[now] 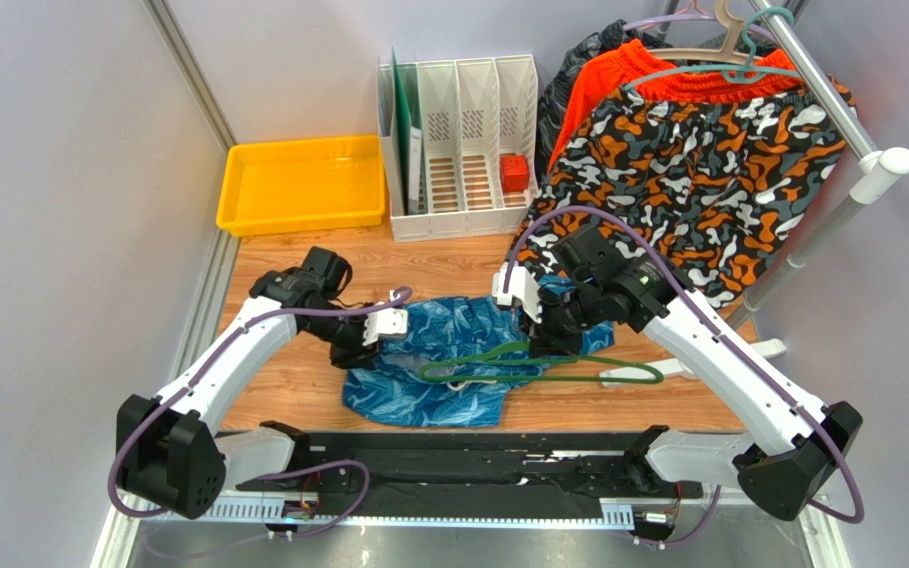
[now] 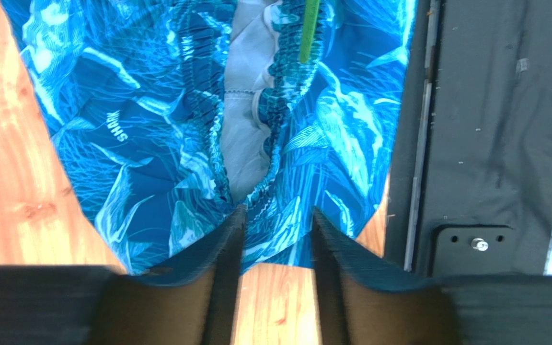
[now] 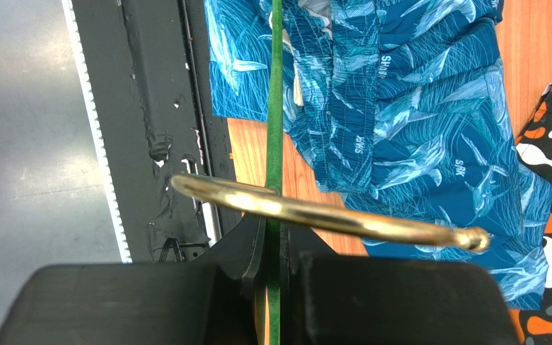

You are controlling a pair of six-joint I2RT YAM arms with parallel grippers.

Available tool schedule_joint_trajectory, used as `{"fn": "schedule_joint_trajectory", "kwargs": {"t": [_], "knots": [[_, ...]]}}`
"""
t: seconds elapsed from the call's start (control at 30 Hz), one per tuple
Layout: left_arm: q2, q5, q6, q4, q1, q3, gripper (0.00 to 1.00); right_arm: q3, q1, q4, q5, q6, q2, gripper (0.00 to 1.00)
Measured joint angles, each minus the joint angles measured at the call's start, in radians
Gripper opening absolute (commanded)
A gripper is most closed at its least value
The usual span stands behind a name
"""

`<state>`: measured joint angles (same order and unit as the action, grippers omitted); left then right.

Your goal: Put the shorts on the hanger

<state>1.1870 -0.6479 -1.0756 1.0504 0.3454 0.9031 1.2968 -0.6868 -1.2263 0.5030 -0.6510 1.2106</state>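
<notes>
I logged the shorts (image 2: 128, 165) as thin, faintly glossy printed cloth. The hanger (image 3: 274, 108) was smooth green plastic, its hook (image 3: 329, 215) polished brass-coloured metal. The table (image 2: 5, 180) was varnished wood; the left end effector (image 2: 277, 215) was matt, ribbed black plastic.

The shorts (image 1: 424, 397) are blue with a paler teal shark print. Over them, the hanger (image 3: 274, 108) is dark green, its hook (image 3: 329, 215) brass-gold. Beyond the shorts: a yellow tray (image 1: 300, 220), orange-grey-white camouflage cloth (image 1: 708, 178).
</notes>
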Motion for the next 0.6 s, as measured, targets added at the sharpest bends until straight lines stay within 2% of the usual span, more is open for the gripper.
{"fn": "schedule_joint_trajectory", "kwargs": {"t": [0.17, 0.23, 0.6], "knots": [[-0.011, 0.055, 0.024, -0.071, 0.000, -0.043, 0.55, 0.000, -0.005, 0.019, -0.001, 0.000, 0.021, 0.00], [0.002, 0.060, 0.034, -0.092, 0.000, -0.045, 0.60, 0.000, -0.005, 0.021, -0.002, 0.000, 0.021, 0.00], [0.040, 0.092, 0.059, -0.170, 0.007, -0.045, 0.57, 0.000, -0.006, 0.027, -0.005, 0.000, 0.026, 0.00]]}}
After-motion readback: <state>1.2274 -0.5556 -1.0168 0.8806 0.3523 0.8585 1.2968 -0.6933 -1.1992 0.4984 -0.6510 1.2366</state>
